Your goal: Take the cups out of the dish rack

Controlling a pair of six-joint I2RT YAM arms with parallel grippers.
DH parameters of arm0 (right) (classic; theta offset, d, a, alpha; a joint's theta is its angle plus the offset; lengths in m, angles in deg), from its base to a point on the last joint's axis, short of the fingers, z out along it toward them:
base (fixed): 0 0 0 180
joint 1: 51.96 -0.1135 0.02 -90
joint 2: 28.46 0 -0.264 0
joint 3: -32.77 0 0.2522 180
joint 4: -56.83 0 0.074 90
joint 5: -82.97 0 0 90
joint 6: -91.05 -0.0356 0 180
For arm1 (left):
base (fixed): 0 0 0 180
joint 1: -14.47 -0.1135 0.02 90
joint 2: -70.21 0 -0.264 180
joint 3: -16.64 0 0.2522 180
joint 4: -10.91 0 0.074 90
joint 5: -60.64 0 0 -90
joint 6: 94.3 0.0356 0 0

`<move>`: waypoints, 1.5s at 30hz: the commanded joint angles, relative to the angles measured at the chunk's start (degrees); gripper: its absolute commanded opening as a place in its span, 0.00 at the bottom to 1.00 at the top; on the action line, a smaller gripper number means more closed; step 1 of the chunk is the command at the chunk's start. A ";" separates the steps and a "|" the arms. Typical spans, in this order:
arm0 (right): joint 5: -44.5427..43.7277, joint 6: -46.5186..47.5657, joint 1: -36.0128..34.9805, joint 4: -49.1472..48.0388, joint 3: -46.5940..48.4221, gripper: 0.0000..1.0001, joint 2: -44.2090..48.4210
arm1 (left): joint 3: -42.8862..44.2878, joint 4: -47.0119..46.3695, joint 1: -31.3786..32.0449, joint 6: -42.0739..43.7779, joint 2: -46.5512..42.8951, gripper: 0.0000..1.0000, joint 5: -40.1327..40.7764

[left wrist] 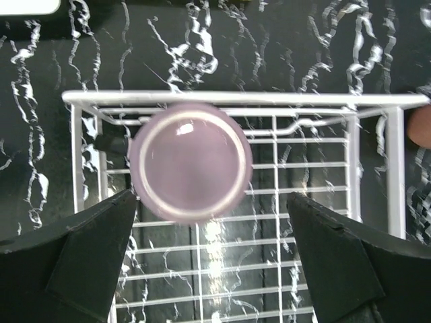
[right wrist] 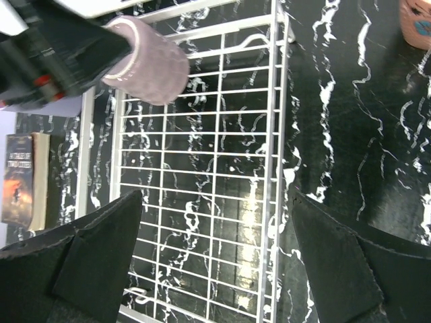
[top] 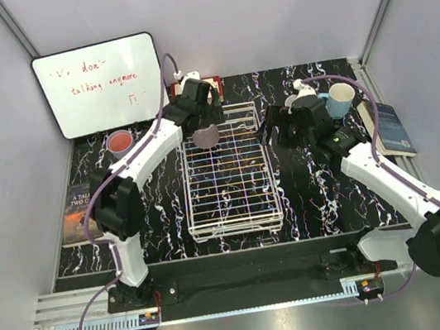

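1 round mauve cup point(left wrist: 190, 165), white wire-grid rack point(left wrist: 236, 99)

Cup point(top: 206, 136) at far end of rack point(top: 236, 231) (book point(top: 73, 215) left)

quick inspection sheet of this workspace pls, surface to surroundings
Surface: black marble-pattern table top, no spills seen.
Job's things: white wire dish rack at centre; mauve cup tilted at its far end, no other cup seen in it; salmon pink cup left of the rack, light blue cup far right.
Clutter: left book and right book at the table's side edges.
Grippers: left gripper open, mauve cup just beyond its fingertips; right gripper open, empty, by the rack's right edge.
Cables: purple cables run along both arms.
Surroundings: whiteboard with red writing at back left; plain grey walls.
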 commanded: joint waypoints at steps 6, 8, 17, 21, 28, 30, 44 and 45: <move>2.26 0.81 -0.51 -4.18 -0.33 0.98 3.07 | 9.40 4.50 -0.35 -0.77 5.73 0.99 6.74; 2.35 0.64 -0.51 -4.18 -0.33 0.98 3.15 | 9.14 4.50 -0.61 -1.30 6.08 0.99 6.56; 3.84 0.11 -0.51 -4.45 -0.68 0.98 2.89 | 6.59 4.50 -1.84 -3.50 6.61 0.99 4.10; 3.67 -0.06 -0.51 -4.36 -0.94 0.98 2.98 | 6.41 4.15 -2.36 -3.68 7.92 0.99 2.35; 3.58 -0.24 -0.50 -4.36 -1.47 0.98 2.98 | 8.69 3.62 -2.98 -3.59 11.44 0.99 -0.73; 3.49 -0.15 -0.42 -4.36 -1.56 0.98 2.89 | 9.22 3.54 -2.98 -3.50 12.23 0.99 -1.00; 3.40 -0.33 -0.51 -4.45 -1.82 0.98 2.54 | 10.02 3.10 -3.33 -1.13 14.96 0.68 -2.49; 3.32 -0.41 -0.51 -4.53 -1.91 0.98 2.54 | 9.41 3.10 -3.33 -1.13 14.87 0.57 -2.49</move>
